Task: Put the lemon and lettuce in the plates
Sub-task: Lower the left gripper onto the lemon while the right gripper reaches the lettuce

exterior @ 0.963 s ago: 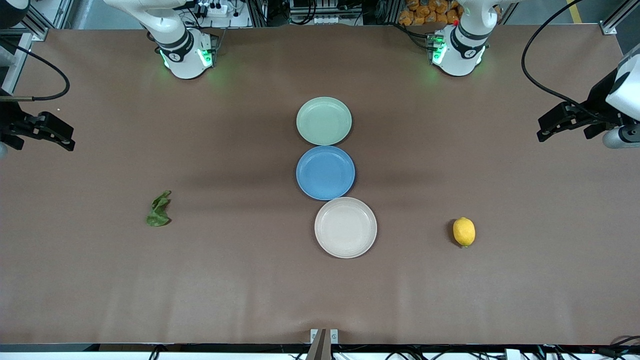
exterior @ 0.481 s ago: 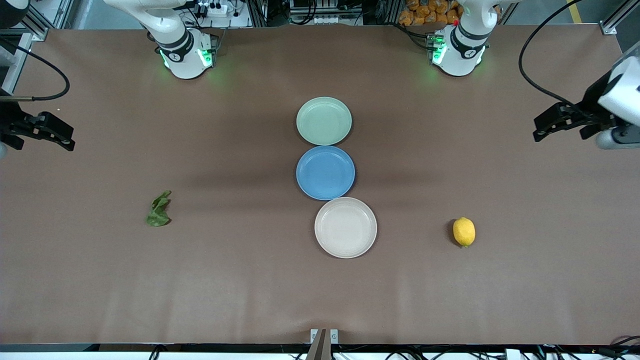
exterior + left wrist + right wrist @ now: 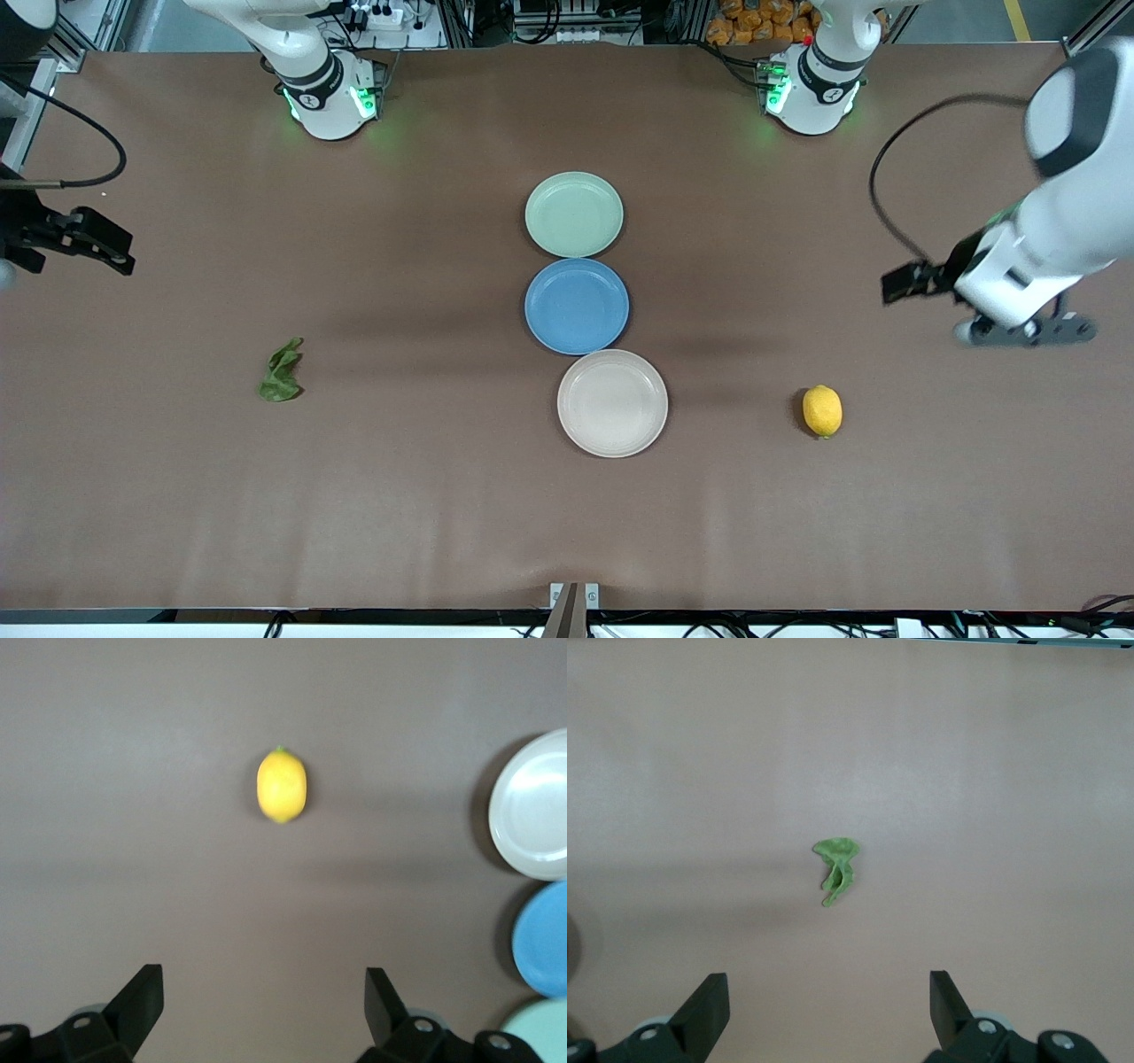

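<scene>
No readable brand, label or writing on any item.

Left gripper [image 3: 261, 1010] is up in the air over bare table [image 3: 425, 514] at the left arm's end, fingers [image 3: 142, 997] spread wide, holding nothing. One lemon [image 3: 822, 410] lies on the table, apart from that gripper, slightly toward the plates from it; in the left wrist view it sits ahead of the open jaws, roughly centred between them, well clear of the fingertips.

Right gripper [image 3: 828, 1010] is up over the table edge at the right arm's end, fingers [image 3: 707, 999] also spread, empty. One lettuce [image 3: 282, 371] piece lies on the table, well apart from that gripper, toward the plates from it; in the right wrist view it sits ahead of the jaws, about centred.

Plates: three in a row mid-table, between the two grippers, all empty. One pale green plate [image 3: 574, 214] closest to the arm bases, one blue plate [image 3: 577, 306] in the middle, one beige-white plate [image 3: 612, 403] nearest the front camera. Adjacent plates touch or nearly touch; cannot tell which.

Lemon lies beside the beige-white plate, apart from it.
</scene>
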`<state>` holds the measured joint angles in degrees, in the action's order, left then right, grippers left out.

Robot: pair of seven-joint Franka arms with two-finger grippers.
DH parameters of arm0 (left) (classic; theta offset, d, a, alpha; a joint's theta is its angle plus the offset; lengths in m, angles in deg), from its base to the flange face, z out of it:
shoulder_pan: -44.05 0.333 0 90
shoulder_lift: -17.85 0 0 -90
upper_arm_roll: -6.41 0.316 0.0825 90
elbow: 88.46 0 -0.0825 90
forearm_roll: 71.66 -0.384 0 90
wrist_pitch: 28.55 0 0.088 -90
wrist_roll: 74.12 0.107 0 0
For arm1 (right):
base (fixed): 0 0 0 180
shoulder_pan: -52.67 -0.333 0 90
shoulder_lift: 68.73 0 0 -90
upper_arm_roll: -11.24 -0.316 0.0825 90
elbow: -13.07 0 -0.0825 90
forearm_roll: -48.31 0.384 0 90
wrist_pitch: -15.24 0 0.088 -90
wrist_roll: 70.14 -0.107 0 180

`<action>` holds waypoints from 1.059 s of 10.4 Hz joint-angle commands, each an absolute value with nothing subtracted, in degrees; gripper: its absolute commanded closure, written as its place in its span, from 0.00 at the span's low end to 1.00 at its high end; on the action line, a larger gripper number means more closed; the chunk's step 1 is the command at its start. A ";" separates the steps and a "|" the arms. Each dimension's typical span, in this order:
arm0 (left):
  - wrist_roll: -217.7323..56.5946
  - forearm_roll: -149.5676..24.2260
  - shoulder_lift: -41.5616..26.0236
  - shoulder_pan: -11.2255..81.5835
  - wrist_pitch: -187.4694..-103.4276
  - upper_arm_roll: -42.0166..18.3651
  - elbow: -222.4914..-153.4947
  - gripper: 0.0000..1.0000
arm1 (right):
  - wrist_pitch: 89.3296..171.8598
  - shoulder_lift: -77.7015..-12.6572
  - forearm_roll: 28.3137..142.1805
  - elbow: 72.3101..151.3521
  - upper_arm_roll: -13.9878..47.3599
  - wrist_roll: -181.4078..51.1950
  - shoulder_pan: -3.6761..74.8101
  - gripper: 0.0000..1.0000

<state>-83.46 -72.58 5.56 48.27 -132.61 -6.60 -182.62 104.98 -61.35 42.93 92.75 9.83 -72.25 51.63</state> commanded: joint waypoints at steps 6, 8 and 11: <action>-84.31 -81.51 -11.21 47.22 -156.40 -6.33 -188.48 0.00 | 126.39 -60.30 44.27 112.98 10.27 -72.34 52.67 0.00; -84.31 -81.51 -14.91 47.31 -162.11 -6.16 -188.30 0.00 | 130.44 -59.77 44.27 117.29 10.27 -72.34 52.67 0.00; -84.14 -81.59 -19.14 47.39 -167.67 -5.89 -187.77 0.00 | 140.01 -57.93 44.27 124.49 10.27 -72.42 52.93 0.00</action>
<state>-83.49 -79.91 -17.56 47.33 -166.34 -5.89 -188.98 135.55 -58.14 43.01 120.62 10.71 -72.25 52.02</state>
